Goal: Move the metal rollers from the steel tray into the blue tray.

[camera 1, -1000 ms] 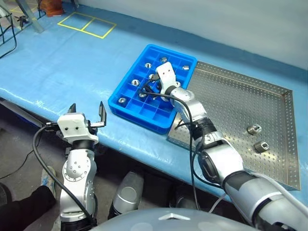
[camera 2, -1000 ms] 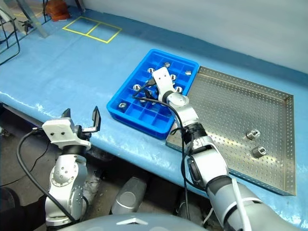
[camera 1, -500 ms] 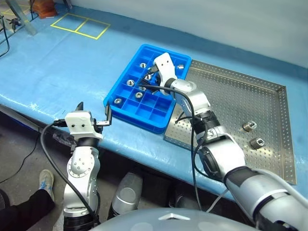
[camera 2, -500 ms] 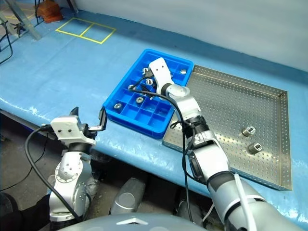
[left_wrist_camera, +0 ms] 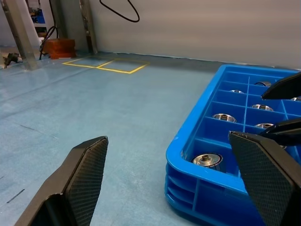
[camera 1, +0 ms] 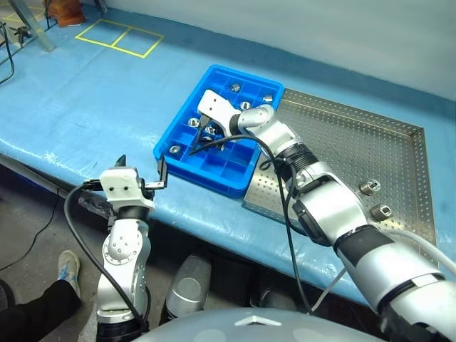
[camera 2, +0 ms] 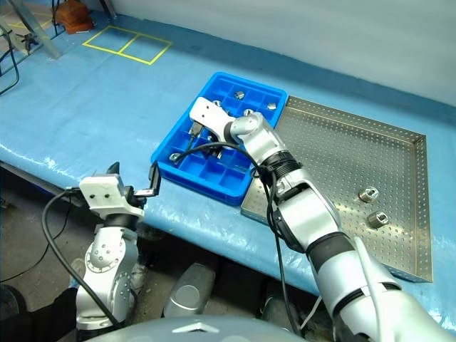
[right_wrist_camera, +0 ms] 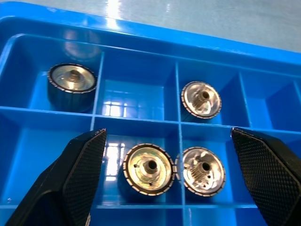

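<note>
The blue tray (camera 1: 187, 132) lies mid-table, and several metal rollers (right_wrist_camera: 149, 168) sit in its compartments. To its right lies the steel tray (camera 1: 342, 142), with two metal rollers (camera 1: 368, 187) near its right side. My right gripper (camera 1: 206, 132) hangs open and empty over the blue tray's left compartments, pointing down at the rollers there. Between its fingers (right_wrist_camera: 70, 183), the right wrist view takes in filled compartments. My left gripper (camera 1: 141, 167) is open and empty. It is held level off the table's front edge, facing the blue tray's near corner (left_wrist_camera: 188, 146).
Yellow tape squares (camera 1: 117, 35) mark the blue table cover at the far left. A brown object (camera 1: 68, 11) and a metal frame (camera 1: 32, 28) stand at the back left. A person's shoe (camera 1: 68, 263) is on the floor below the table edge.
My right gripper has swung left across the blue tray and rolled, now pointing down at its left compartments. The left gripper has moved slightly. The camera shifted slightly.
</note>
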Controlling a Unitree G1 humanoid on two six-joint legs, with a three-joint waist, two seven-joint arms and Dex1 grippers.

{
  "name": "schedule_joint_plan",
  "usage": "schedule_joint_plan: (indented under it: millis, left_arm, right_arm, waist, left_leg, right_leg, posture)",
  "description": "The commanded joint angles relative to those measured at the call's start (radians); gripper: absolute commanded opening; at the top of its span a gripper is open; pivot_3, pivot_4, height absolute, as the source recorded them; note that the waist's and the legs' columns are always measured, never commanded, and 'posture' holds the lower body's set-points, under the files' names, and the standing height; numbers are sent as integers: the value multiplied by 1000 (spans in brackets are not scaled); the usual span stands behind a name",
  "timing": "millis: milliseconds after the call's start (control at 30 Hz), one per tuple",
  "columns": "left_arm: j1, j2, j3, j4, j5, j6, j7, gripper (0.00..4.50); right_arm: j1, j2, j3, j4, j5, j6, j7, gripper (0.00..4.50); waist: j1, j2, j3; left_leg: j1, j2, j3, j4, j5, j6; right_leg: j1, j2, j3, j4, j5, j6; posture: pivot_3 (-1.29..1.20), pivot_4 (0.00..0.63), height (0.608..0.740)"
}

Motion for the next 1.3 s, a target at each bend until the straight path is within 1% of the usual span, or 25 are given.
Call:
schedule_joint_plan:
  millis: [33,167,333,433,533,667,800,867,933,1033,1133,1300]
  left_arm:
    - [-2,-4,-9,-17,7,-25,2,4500]
    - [-5,-5,-13,-14,7,-25,4,4500]
    - [-7,-5,-22,-11,8,-25,7,4500]
    - [-6,-5,-23,-11,6,-25,8,4500]
    - [-7,-6,-23,-9,5,-25,9,4500]
    - [-7,-9,-25,-7,4,-26,9,4500]
    - [-9,-13,-29,-3,4,-28,9,4500]
    - [-11,-16,-33,2,4,-29,7,4500]
    - [-12,-17,-36,6,2,-28,5,4500]
    - [-22,-11,-41,13,3,-26,-3,4500]
    - [-26,-11,-40,13,3,-27,-1,4500]
    - [6,-5,-31,-9,1,-47,-5,4500]
  right_arm:
    - [-44,3,1,26,-30,-21,-21,4474]
    - [-51,3,7,49,-56,-38,-27,4474]
    - [-23,-34,90,9,-170,-264,-95,4474]
    - [-4,-62,160,-16,-244,-387,-101,4474]
    - [-5,-76,184,-21,-272,-455,-99,4474]
    - [-28,-73,171,-41,-256,-439,-9,4474]
    - [-74,-66,211,-9,-311,-386,59,4474]
    - [-105,-44,213,17,-302,-355,127,4474]
    - [-144,-13,192,52,-266,-328,212,4474]
    - [-247,24,184,157,-268,-326,282,4474]
    - [-326,57,146,245,-233,-308,369,4474]
    - [-380,71,140,311,-240,-315,418,4474]
  waist:
    - [1,0,0]
    - [1,0,0]
    - [1,0,0]
    - [0,0,0]
    - [0,0,0]
    - [1,0,0]
    - [0,0,0]
    - [1,0,0]
    - [0,0,0]
    - [-5,0,0]
    - [-3,1,0]
    - [9,0,0]
  left_leg:
    - [0,0,0,0,0,0]
    - [0,0,0,0,0,-1]
    - [0,0,0,0,0,-1]
    - [0,0,0,0,0,-1]
    - [0,0,0,0,0,-1]
    - [0,0,0,0,0,-2]
    - [0,0,0,0,0,-2]
    - [0,1,0,0,0,-2]
    - [0,1,0,0,0,-2]
    - [0,1,0,0,0,-2]
    - [0,2,-1,0,-1,-3]
    - [0,2,-3,0,-2,-4]
  right_leg:
    - [0,0,0,0,0,0]
    - [0,0,0,0,0,0]
    - [0,0,0,0,0,0]
    - [0,0,0,0,0,1]
    - [0,0,0,0,0,0]
    - [0,0,-1,0,0,0]
    - [0,0,-1,0,0,-1]
    - [0,0,-1,1,0,-1]
    - [0,0,-1,0,0,-1]
    - [0,0,-2,0,0,-1]
    - [-1,1,-3,0,-1,-1]
    - [0,1,-5,0,-4,-1]
  posture:
    - [473,150,740]
    - [466,150,740]
    - [468,150,740]
    - [469,150,740]
    - [469,150,740]
    - [468,150,740]
    - [461,150,740]
    - [457,150,740]
    - [457,150,740]
    - [456,150,740]
    - [475,150,740]
    - [500,150,740]
